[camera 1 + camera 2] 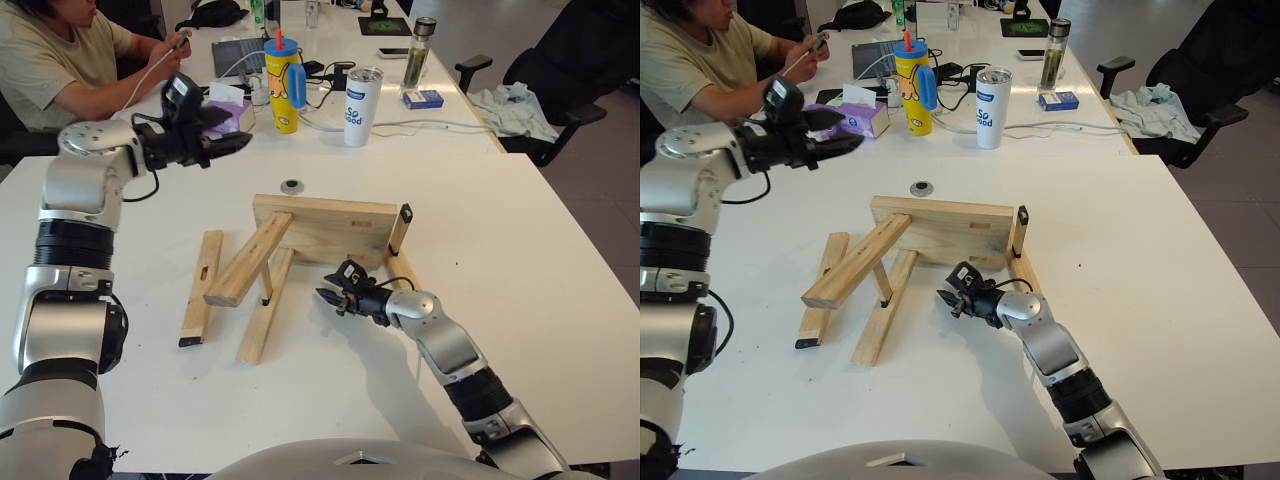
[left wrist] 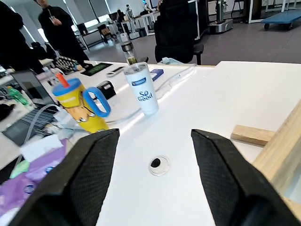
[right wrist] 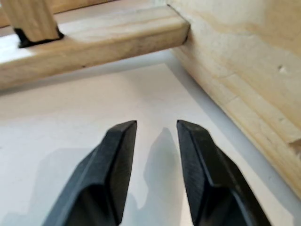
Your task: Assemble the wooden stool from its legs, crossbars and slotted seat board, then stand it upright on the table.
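The slotted seat board [image 1: 330, 228] stands on its long edge at mid-table. One wooden leg [image 1: 248, 258] leans against its left end. Two more legs lie flat, one [image 1: 200, 287] to the left and one [image 1: 265, 305] under the leaning piece. A short black-ended crossbar [image 1: 399, 230] is at the board's right end. My right gripper [image 1: 328, 297] hovers low over the table just in front of the board, open by a narrow gap [image 3: 156, 125] with nothing in it; the board's edge [image 3: 244, 84] is close beside it. My left gripper [image 1: 235, 143] is raised at the back left, open and empty [image 2: 155, 134].
A cable grommet [image 1: 291, 186] sits behind the board. A yellow cup [image 1: 283, 85], a white tumbler [image 1: 361, 105], a purple tissue pack [image 1: 232, 115] and cables crowd the far table. Bare white tabletop [image 1: 520, 260] lies right of the parts.
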